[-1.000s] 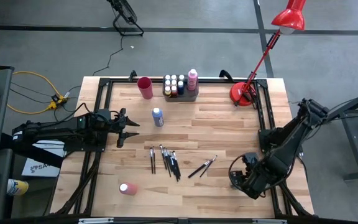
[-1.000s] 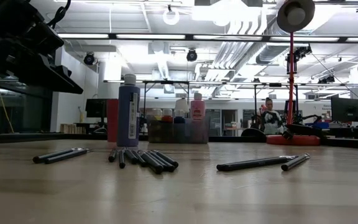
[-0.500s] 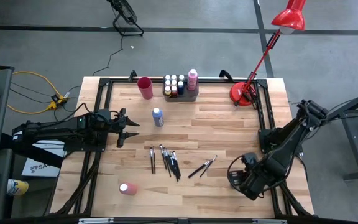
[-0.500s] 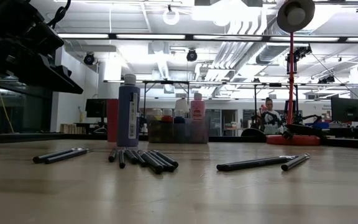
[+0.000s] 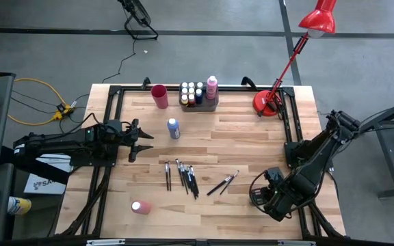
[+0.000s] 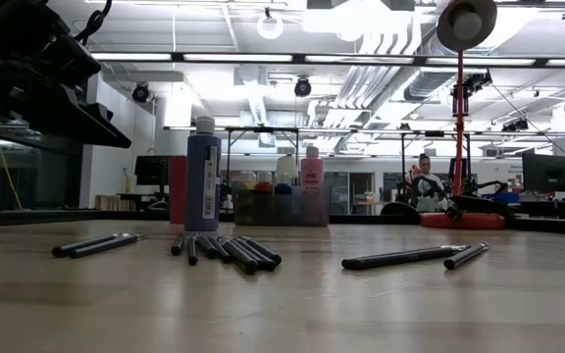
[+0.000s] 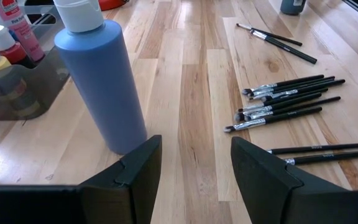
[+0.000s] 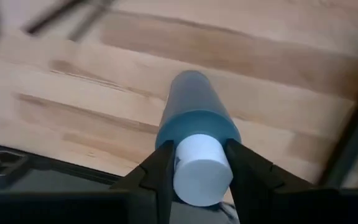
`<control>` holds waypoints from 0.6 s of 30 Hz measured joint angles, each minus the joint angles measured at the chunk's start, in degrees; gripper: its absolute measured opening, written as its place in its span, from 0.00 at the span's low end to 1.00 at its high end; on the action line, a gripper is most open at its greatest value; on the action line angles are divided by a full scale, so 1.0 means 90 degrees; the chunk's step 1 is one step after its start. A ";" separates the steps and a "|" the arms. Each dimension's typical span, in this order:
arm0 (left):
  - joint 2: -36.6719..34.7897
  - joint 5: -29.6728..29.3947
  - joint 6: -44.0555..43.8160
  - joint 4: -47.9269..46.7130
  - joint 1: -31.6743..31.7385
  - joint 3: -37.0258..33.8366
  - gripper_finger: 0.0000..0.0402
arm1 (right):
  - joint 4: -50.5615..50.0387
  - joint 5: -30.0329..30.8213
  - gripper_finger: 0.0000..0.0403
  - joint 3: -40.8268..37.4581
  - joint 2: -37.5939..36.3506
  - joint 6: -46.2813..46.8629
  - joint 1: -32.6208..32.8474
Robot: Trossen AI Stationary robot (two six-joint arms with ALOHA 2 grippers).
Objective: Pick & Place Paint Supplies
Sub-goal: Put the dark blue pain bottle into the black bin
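My right gripper [image 5: 260, 195] points down at the table's near right, shut on a grey-blue paint bottle [image 8: 194, 109] with a white cap. The bottle stands upright on the wood and is hidden under the gripper in the high view. My left gripper [image 7: 194, 180] stands open at the left, just short of an upright blue bottle [image 5: 174, 128], touching nothing. A pink bottle [image 5: 140, 207] stands upright near the front edge. Dark-handled brushes [image 5: 183, 176] lie flat mid-table, and two more brushes [image 5: 222, 183] lie to their right. My right gripper has the bottle's white cap [image 8: 182, 163] between its two fingers [image 8: 159, 171], one on each side, down to the bottle's shoulder. The fingers come from above, pointing down. The bottle stands upright with its base on the table.
A grey tray [image 5: 198, 102] with several small bottles stands at the far edge, with a red cup [image 5: 159, 96] to its left and an upright pink bottle [image 5: 212, 87] at its right end. A red lamp [image 5: 269, 102] stands at the far right. Bare wood lies between the brushes and the tray.
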 joint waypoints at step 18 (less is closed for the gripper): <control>-0.0001 -0.0002 -0.0001 0.0002 -0.0002 0.0000 0.46 | -0.1313 0.0809 0.28 0.2024 -0.0022 -0.5264 -0.2556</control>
